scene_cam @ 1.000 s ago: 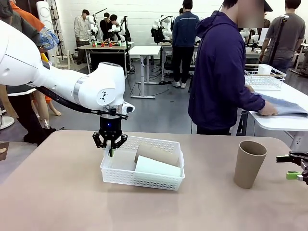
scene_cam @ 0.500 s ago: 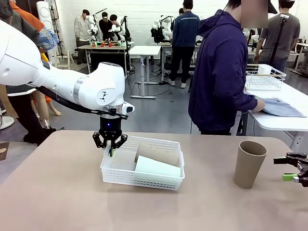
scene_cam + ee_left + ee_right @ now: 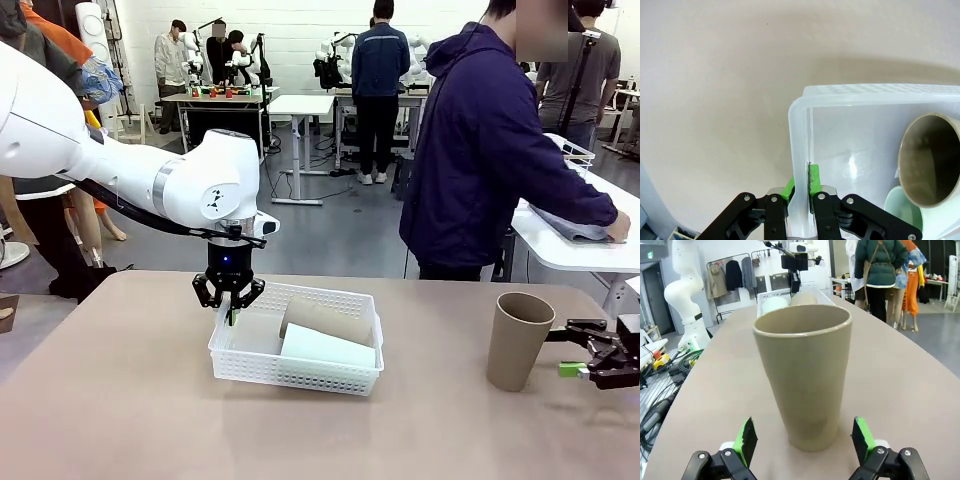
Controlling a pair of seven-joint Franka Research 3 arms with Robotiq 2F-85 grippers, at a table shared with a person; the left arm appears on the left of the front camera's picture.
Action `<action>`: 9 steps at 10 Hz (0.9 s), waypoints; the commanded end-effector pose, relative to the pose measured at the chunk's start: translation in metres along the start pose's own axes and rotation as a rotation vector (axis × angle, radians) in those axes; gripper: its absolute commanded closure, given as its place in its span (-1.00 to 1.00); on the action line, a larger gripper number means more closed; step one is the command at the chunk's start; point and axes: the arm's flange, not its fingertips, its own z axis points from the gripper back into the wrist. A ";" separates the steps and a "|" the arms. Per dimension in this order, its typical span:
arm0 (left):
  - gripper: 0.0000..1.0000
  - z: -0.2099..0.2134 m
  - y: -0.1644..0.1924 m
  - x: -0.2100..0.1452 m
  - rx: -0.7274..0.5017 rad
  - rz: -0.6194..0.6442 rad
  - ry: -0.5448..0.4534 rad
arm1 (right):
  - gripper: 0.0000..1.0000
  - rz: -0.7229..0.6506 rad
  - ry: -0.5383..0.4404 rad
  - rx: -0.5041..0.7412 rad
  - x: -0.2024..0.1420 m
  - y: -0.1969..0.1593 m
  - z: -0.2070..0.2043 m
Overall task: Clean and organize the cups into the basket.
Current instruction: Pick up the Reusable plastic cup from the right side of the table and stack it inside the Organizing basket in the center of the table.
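Where the beige table [image 3: 120,420] spreads across the front view, the white basket [image 3: 296,372] sits left of the middle. It is shallow and rectangular, with fine lattice walls and a smooth rolled rim. Two matte, handleless tumblers lie on their sides inside it, touching each other. The lying tan cup [image 3: 322,318] is towards the far wall and the mint cup [image 3: 330,348] is against the near wall. From the left wrist view, the lying tan cup [image 3: 932,160] shows its dark open mouth, with the mint cup [image 3: 900,212] just below it.

The upright tan cup [image 3: 517,340] stands on the table at the right, well apart from the basket. It tapers towards its base.

The left arm [image 3: 150,180] reaches in from the left with its wrist pointing straight down over the basket's far left corner. The left gripper [image 3: 231,300] is pinched tight on the basket's [image 3: 801,125] side wall, with one finger inside and one outside.

The right gripper [image 3: 580,350] lies low and level just beside the upright tan cup [image 3: 802,375]. It is spread wide, with both green pads still short of the cup, neither touching it.
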 end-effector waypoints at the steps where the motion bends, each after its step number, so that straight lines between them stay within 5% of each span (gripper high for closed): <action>1: 1.00 0.002 0.001 0.000 0.000 0.001 -0.004 | -1.00 0.007 -0.021 0.005 -0.014 -0.024 -0.013; 9: 1.00 0.002 0.001 0.000 0.000 0.001 -0.004 | -1.00 0.035 -0.032 0.162 -0.002 -0.027 -0.070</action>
